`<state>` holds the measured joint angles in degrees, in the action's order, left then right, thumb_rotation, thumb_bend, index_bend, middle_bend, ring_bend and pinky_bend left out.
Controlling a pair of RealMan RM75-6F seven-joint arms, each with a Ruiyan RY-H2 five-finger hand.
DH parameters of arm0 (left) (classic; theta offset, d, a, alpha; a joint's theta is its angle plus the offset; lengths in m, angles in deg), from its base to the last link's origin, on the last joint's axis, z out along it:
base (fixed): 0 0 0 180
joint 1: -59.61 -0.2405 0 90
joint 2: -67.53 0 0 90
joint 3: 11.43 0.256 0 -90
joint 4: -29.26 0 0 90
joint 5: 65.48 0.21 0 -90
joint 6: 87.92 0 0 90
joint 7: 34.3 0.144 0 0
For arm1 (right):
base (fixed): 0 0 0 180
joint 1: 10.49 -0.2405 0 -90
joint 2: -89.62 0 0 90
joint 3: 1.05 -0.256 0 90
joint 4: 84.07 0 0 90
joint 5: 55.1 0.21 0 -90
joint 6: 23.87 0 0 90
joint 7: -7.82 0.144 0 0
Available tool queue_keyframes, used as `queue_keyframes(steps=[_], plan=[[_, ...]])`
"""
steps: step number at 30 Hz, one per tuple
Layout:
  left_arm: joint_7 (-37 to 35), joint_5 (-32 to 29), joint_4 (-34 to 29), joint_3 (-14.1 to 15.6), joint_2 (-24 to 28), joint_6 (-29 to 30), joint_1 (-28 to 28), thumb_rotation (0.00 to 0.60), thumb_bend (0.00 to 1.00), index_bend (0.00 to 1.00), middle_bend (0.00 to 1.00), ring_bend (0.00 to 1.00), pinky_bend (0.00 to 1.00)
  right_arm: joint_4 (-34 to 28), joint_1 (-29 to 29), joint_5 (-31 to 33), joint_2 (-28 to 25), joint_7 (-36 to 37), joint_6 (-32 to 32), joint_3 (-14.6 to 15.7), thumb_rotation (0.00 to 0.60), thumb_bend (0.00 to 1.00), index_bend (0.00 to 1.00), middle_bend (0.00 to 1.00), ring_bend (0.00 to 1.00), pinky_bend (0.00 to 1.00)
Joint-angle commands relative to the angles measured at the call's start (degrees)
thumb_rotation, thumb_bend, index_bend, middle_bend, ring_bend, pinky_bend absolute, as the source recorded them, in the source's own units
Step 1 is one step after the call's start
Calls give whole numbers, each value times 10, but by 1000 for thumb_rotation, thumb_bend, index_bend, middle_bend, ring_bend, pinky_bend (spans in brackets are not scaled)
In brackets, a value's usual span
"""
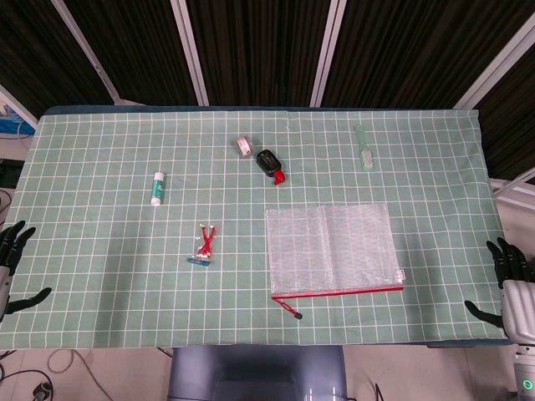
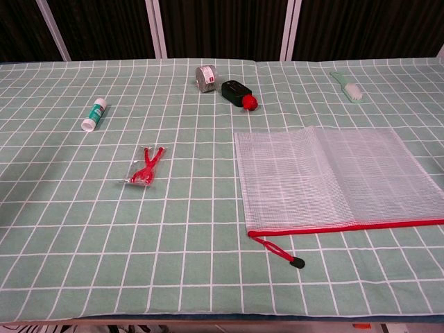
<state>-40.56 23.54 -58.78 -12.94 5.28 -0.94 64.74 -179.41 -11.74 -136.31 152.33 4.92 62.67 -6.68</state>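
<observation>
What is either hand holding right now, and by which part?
Nothing is held. The left hand and the right hand sit at the table's side edges with fingers apart, away from the mesh pouch and the other items.

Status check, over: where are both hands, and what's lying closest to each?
Left hand open, off the table's left edge, holding nothing. Right hand open, off the right edge. Mesh pouch flat, nearest the right hand; glue stick nearest the left. Nothing between.

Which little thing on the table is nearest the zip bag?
The black bottle with the red cap, just beyond the mesh bag; the others lie farther off.
</observation>
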Motion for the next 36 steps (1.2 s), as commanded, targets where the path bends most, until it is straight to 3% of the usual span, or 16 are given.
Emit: queue_keyframes(steps=[1,11,17,21,26,30,36], plan=[[0,0,0,0,0,0,0,600,0,0,0,0,0,0,0,0,-1,1,0,0,600,0,0,0,0,235],[0,-2,1,-1,-2,-1,0,600,0,0,0,0,0,-6,-3,-8,-1,0,0,1,600,0,0,0,0,235],[9,-7,1,-3,-5,-7,4,600,0,0,0,0,0,-31,-13,-46,-6,17,15,-6,600,2,0,0,0,235],[10,-18,-1,-5,-5,-16,5,600,0,0,0,0,0,-69,-41,-65,-23,52,-13,-13,600,22,0,44,67,282],[15,-25,-6,-5,-2,-24,6,600,0,0,0,0,0,-123,-85,-58,-31,47,-67,-30,600,59,0,261,270,449],[17,-24,-7,-5,-1,-23,6,600,0,0,0,0,0,-158,-123,-54,-17,4,-106,-43,600,110,13,522,541,612],[18,-24,-5,-6,-2,-23,6,600,0,0,0,0,0,-192,-173,-34,24,-68,-163,-49,600,187,192,877,893,866]])
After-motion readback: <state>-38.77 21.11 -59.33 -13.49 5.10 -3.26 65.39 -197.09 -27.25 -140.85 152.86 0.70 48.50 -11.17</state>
